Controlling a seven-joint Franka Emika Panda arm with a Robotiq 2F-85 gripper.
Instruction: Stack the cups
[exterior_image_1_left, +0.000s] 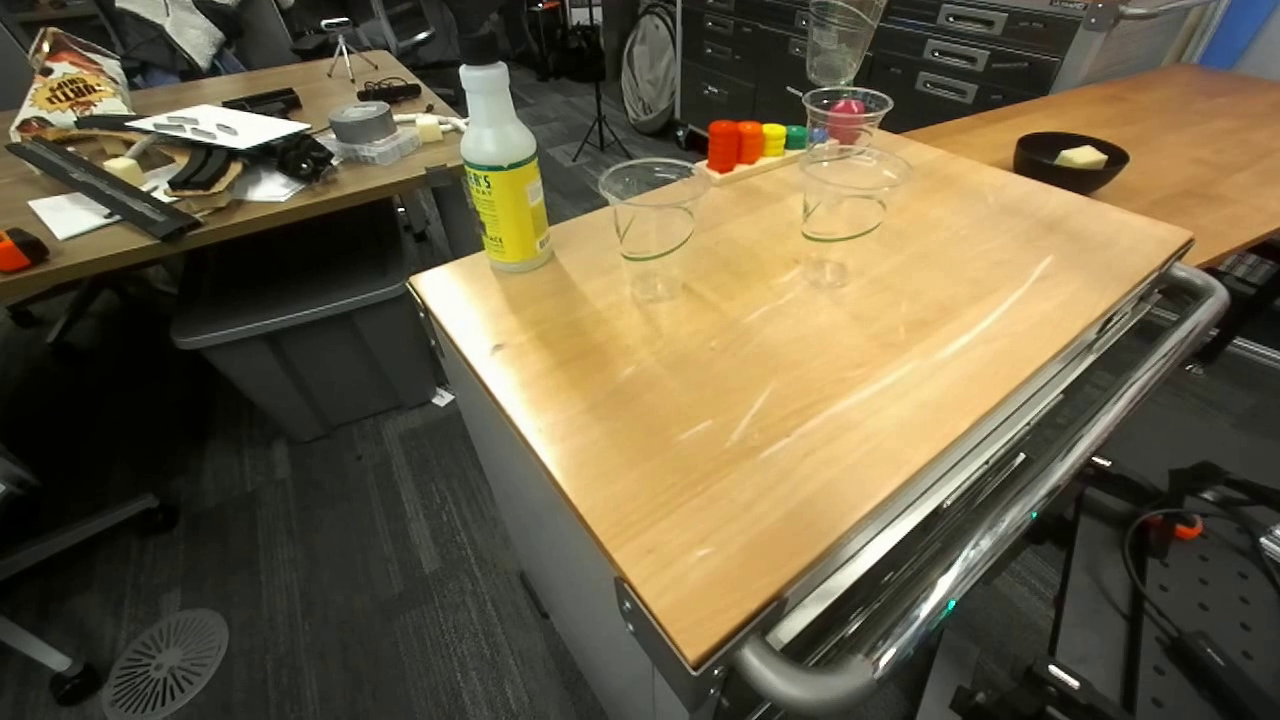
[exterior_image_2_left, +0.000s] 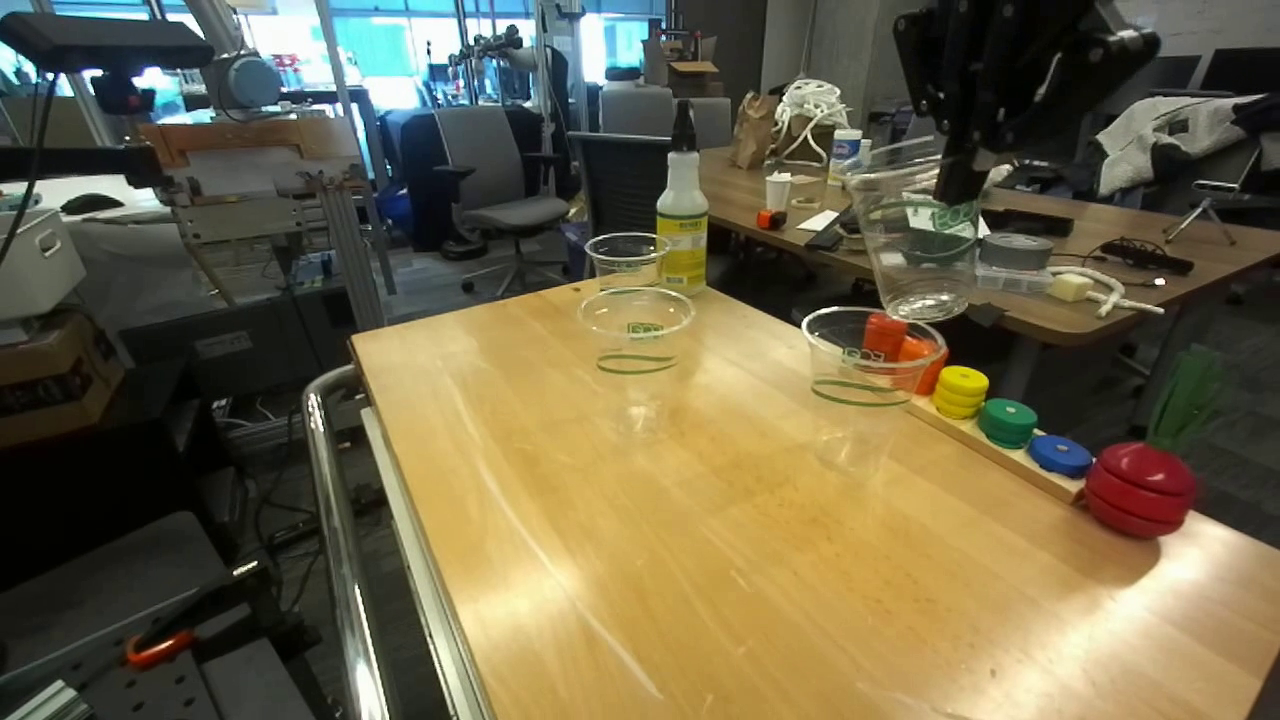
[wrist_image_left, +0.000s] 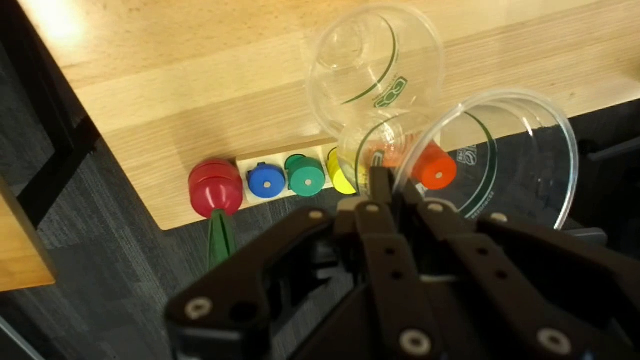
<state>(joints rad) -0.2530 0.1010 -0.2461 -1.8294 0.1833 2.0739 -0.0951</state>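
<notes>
End effector (exterior_image_2_left: 960, 190), in an exterior view: clamped on a tilted clear tumbler (exterior_image_2_left: 912, 255), roughly above a standing tumbler (exterior_image_2_left: 866, 390) at right, probably to nest it.
In an exterior view: near-left tumbler (exterior_image_1_left: 655, 228) and near-right tumbler (exterior_image_1_left: 845, 215) rim-up on the bench (exterior_image_1_left: 800, 450), ready for stacking.
Wrist view: wall pinch, presumably keeping base free.

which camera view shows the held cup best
An exterior view: the held cup appears side-on down to its base, though the jaws cover part. The wrist view looks into its mouth, jaws overlapping; in an exterior view the held cup loses its rim above the frame.
</notes>
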